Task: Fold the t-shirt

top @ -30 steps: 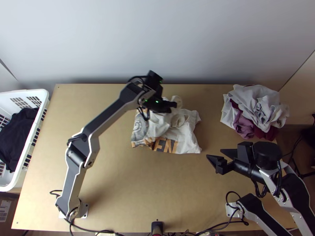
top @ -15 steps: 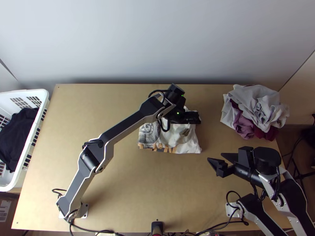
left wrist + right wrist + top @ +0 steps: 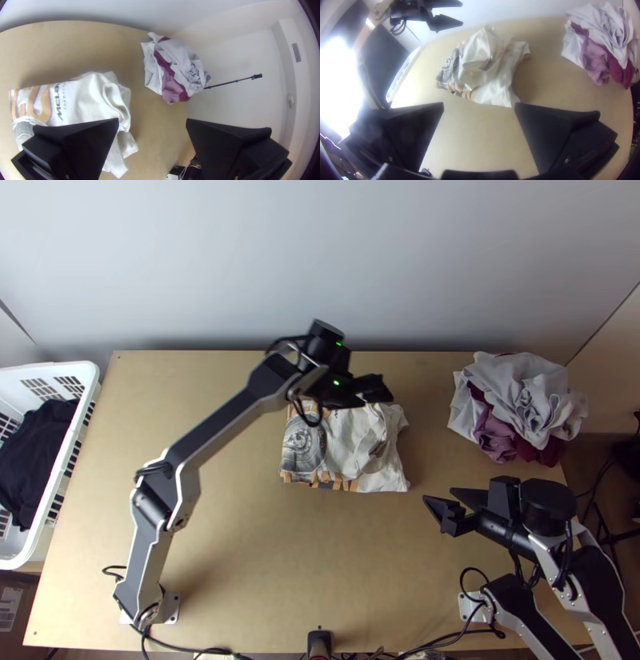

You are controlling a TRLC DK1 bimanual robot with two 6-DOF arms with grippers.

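Lying below left jaws: t-shirt (image 3: 346, 440)

The t-shirt (image 3: 342, 440) lies between basket (image 3: 48, 370) and pile (image 3: 520, 390).

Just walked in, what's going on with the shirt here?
Two-arm t-shirt folding. The white printed t-shirt lies rumpled with uneven layers, not neatly folded yet. The left tool hangs open above its far part, holding nothing. The right tool is also open and empty, off to the shirt's near right. A heap of clothes sits far right.
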